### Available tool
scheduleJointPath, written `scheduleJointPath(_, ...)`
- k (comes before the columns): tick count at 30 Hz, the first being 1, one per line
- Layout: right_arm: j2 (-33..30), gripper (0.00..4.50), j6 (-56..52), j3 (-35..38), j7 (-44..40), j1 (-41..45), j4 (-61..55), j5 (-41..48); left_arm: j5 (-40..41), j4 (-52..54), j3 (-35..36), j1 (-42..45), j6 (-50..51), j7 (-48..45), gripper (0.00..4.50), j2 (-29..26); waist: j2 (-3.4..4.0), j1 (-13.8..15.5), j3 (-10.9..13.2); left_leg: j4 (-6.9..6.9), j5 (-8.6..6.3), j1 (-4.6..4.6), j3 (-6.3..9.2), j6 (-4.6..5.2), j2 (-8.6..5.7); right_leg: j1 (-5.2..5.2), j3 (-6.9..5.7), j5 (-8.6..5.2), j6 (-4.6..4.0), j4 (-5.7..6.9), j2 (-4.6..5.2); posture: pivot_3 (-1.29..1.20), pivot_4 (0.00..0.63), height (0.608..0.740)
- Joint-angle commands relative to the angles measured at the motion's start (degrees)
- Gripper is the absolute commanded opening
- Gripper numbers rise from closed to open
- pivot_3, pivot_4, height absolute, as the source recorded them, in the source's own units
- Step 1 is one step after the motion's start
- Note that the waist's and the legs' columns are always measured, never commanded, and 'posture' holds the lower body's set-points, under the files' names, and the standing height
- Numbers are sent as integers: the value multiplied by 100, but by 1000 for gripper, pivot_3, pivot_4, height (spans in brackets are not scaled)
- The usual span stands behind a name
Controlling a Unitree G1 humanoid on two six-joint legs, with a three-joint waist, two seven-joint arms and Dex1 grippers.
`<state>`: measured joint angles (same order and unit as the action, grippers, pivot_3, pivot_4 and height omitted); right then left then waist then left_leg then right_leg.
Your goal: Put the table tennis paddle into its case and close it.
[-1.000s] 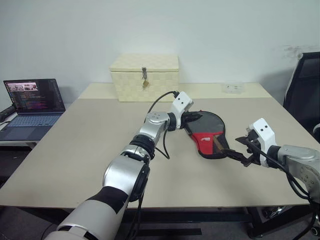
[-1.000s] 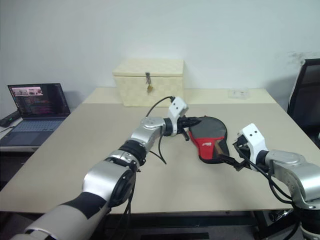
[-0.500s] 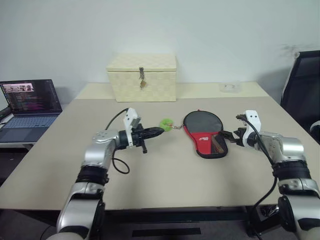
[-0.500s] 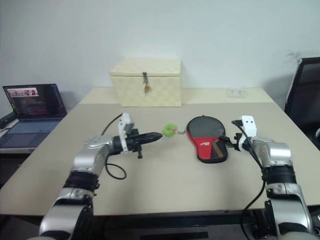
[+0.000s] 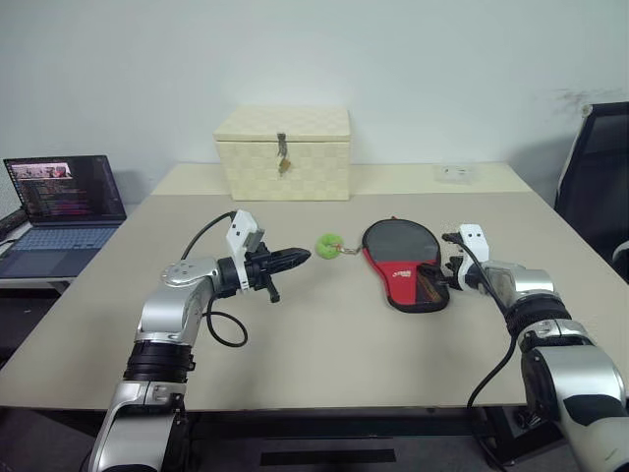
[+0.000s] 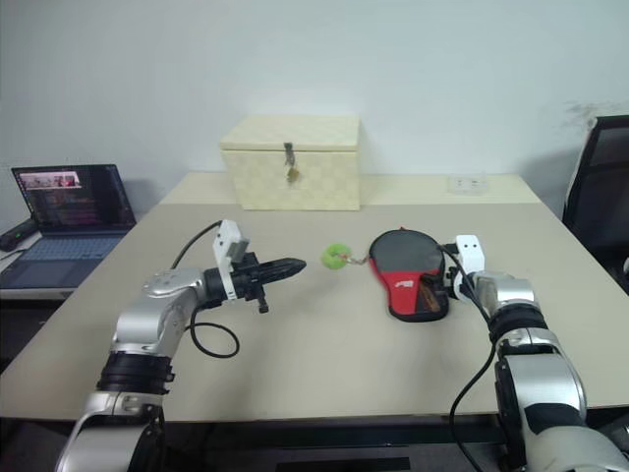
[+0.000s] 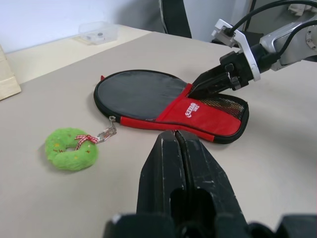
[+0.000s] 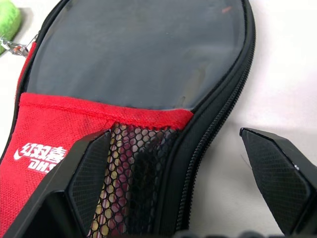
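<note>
The case lies flat at mid-right of the table, black round end away from me, red logo panel and mesh pocket toward me. The paddle is hidden; a brownish strip shows through the mesh. A green plush ring hangs by a short chain from the zip pull at the case's left edge. My left gripper is shut and empty, level, its tip just left of the ring. My right gripper is open at the case's mesh end, one finger over the mesh and the other finger outside the zip edge.
A cream woven box with a metal latch stands at the back of the table. A small clear plastic box sits at the back right. An open laptop rests on a lower surface to the left. A black chair stands at the right.
My left gripper drew back to the left from the case's round end, and the green ring now lies out to the case's left. My right gripper moved in to the mesh end.
</note>
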<state>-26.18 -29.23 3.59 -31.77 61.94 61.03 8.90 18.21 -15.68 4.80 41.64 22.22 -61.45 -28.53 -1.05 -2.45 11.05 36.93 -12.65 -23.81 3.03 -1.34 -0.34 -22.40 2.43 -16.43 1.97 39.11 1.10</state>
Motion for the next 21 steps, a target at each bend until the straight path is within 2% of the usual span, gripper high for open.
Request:
scheduleJointPath(1,65,3906,-70,-139,-217,33,280,-211,168,355,52,-3,1,55,0,-82,1,-4,-1,0,0,1,0,0,0,1,0,0,0,0,0,0,150,740)
scheduleJointPath(13,-47,140,-173,-77,-336,-118,614,-308,242,604,69,-234,114,116,0,-315,-9,29,-16,3,0,13,7,0,-2,19,-6,0,0,-1,2,0,150,740)
scheduleJointPath(14,-51,27,-162,-84,-346,-137,619,-315,244,613,64,-241,120,119,0,-321,-9,31,-17,3,0,13,7,0,-3,19,-7,0,0,-2,2,0,150,740)
scheduleJointPath(18,-38,27,-124,-35,-344,-155,577,-267,255,630,63,-256,134,111,0,-346,-12,33,-21,2,0,13,7,0,-2,19,-7,0,0,-2,2,0,150,740)
scheduleJointPath(21,-47,689,-43,73,-248,-131,524,-213,247,601,43,-240,123,103,0,-348,-13,34,-22,2,0,13,7,0,-2,19,-6,0,0,-2,2,0,150,740)
